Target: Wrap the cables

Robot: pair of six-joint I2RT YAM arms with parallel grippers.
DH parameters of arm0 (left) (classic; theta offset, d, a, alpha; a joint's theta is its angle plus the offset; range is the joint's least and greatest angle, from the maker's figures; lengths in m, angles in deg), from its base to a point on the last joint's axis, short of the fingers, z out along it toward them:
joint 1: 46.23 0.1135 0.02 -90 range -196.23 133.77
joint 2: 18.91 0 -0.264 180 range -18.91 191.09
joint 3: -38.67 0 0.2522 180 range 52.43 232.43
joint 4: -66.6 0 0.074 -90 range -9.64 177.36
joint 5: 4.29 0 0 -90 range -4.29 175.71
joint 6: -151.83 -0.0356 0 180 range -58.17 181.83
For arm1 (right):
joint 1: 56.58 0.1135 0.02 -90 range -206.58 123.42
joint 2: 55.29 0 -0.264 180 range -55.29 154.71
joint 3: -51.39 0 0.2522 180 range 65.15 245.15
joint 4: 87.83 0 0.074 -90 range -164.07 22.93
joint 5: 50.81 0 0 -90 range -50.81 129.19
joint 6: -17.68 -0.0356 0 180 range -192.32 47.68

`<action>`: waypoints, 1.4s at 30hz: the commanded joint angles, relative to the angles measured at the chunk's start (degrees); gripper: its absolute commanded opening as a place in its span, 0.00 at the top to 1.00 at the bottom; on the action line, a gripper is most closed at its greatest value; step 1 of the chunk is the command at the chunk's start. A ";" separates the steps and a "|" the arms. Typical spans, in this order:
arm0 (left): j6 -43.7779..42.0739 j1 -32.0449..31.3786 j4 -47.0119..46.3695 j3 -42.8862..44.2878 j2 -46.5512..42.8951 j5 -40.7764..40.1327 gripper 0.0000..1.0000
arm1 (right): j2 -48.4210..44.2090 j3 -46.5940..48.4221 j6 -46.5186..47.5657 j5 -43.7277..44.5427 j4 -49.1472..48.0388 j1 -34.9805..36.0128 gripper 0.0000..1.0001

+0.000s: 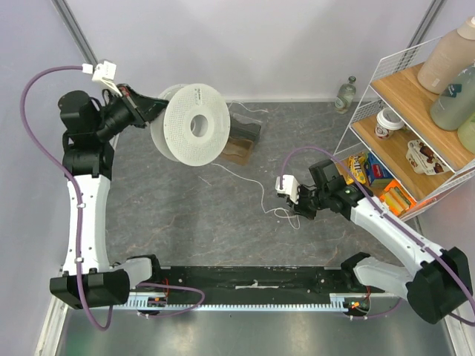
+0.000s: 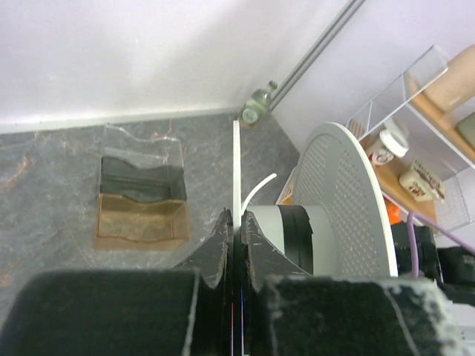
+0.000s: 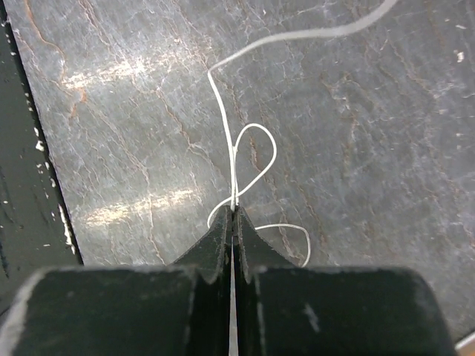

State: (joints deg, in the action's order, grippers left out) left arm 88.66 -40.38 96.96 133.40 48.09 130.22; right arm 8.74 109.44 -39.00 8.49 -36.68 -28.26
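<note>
Your right gripper [image 3: 234,211] has its fingers pressed together on the cable [image 3: 312,34], pinching it among the small loops at the tips. From there the strand runs ahead, then curves to the tool's right toward the spool [image 1: 194,124], which your left gripper [image 2: 237,219] clamps by one flange. Winding will likely follow that line.

Soft, even light from above fills the top view. The desk [image 1: 193,215] carries only faint, soft-edged shadows, and the white reel [image 1: 178,126] is clear down to its small holes. In the right wrist view two pale glare patches lie across the desk. Both wrist views blur the dark near bodies of the left gripper [image 2: 237,222] and right gripper [image 3: 234,215]. The cable [image 3: 236,159] softens toward the top edge.
</note>
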 commanded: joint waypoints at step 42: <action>28.88 1.18 -21.16 5.52 -4.25 6.81 0.98 | 17.69 -7.47 -35.08 9.94 -69.29 18.62 0.04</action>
State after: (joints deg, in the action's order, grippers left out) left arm 110.94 -39.44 83.45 137.77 45.16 136.82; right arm 22.89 102.01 -74.65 12.01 -100.17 -10.91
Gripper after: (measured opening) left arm 0.040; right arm 0.969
